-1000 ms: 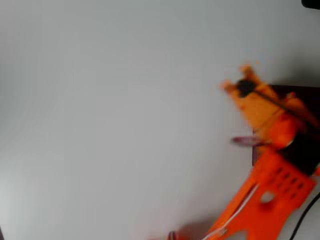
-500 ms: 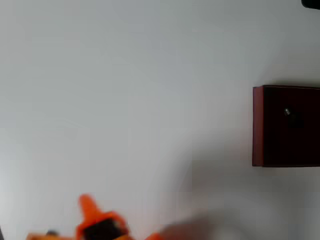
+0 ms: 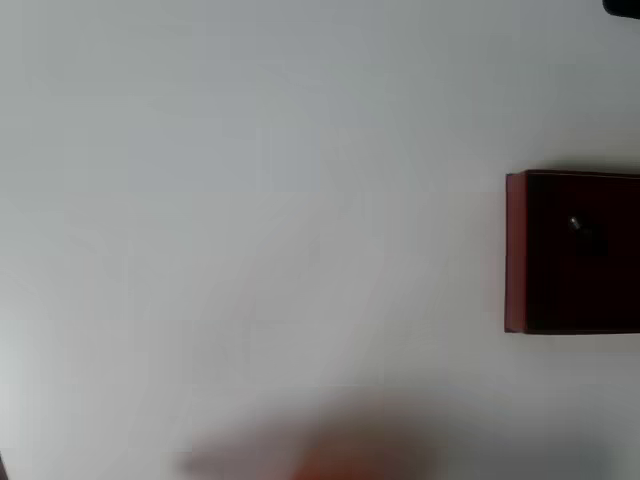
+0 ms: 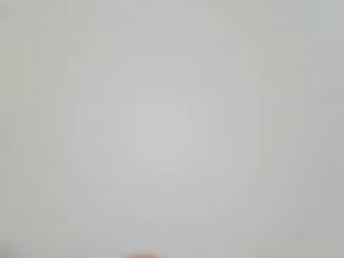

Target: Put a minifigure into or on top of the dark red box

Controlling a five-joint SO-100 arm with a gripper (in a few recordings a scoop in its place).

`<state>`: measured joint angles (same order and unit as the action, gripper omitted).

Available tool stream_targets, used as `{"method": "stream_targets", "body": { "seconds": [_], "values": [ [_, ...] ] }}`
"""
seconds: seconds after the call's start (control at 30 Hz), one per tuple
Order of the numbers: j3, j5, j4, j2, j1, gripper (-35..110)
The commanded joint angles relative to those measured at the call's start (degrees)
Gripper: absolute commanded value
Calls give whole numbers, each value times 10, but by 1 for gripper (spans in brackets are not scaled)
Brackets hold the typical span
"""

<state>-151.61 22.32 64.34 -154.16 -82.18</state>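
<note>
Pale grey-white tabletop (image 3: 250, 200) spreads across the overhead view, smooth and evenly lit. At six o'clock on the bottom edge of that view sits a soft, blurred orange-pink smear with a grey shadow over it; it is too blurred to say what part of the arm it is. In the wrist view a thin sliver of orange (image 4: 144, 256) touches the bottom edge at six o'clock, again too blurred and too small to read, and all above it is a featureless pale surface out of focus. Whether the gripper's fingers are spread or pressed together cannot be told from either picture.

Moving outward to three o'clock in the overhead view, the dark red box (image 3: 516, 255) lies against the right edge of the frame, cut off by it, well apart from the orange smear. Its left wall shows as a dark red strip, and its inside is near-black maroon. Inside the box, toward its upper middle, lies the minifigure (image 3: 577, 226), a tiny dark shape with a lighter grey end, resting on the box floor away from the visible walls.
</note>
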Motion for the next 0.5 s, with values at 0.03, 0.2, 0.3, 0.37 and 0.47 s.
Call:
{"method": "stream_targets", "body": {
  "seconds": [0.03, 0.2, 0.3, 0.37, 0.47],
  "values": [
    [-83, -26, -4, -93, -37, 0],
    [-189, -51, 96, -374, -47, 0],
    [-201, -55, 103, -396, -29, 0],
    [-207, -51, 111, -412, -24, 0],
    [-210, -50, 110, -411, -19, 0]
  ]
}}
